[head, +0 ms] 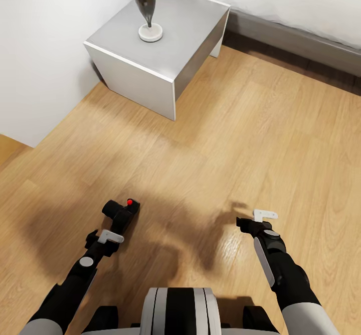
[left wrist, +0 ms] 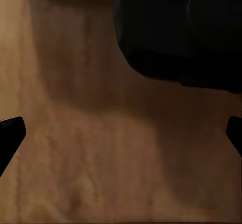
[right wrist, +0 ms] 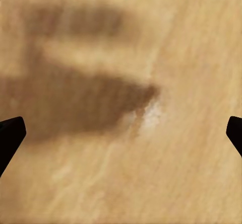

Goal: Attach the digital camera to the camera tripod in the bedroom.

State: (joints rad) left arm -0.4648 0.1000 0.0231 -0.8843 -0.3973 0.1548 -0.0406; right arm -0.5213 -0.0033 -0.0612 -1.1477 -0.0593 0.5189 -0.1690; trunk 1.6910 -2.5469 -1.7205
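The robot is in the bedroom and looks down at the wood floor point(head: 225, 139). The step in hand looks like carrying the camera point(head: 122, 211) to the tripod, which I do not see from here. In the head view the camera is in the lower left of the frame, black with a red button on top, right at the tip of the left gripper point(head: 119, 218). It seems to be held there, but I cannot tell for sure if the gripper is clamped on it. In the left wrist view the two fingertips point(left wrist: 11, 133) sit far apart at the edges of the frame, and a big dark shape, likely the camera point(left wrist: 176, 27), is in the upper right. The right gripper point(head: 248, 224) is in the lower right of the head view and holds nothing. Its wrist view shows fingertips point(right wrist: 11, 133) wide apart over bare floor and a shadow. The head view also shows things the wrist views do not: a grey nightstand point(head: 165, 49) in the upper middle with a small lamp point(head: 148, 9) on it, and a bed point(head: 301, 4) in the upper right. Next, I think the robot must turn and look for the tripod, and keep the camera steady on the way.
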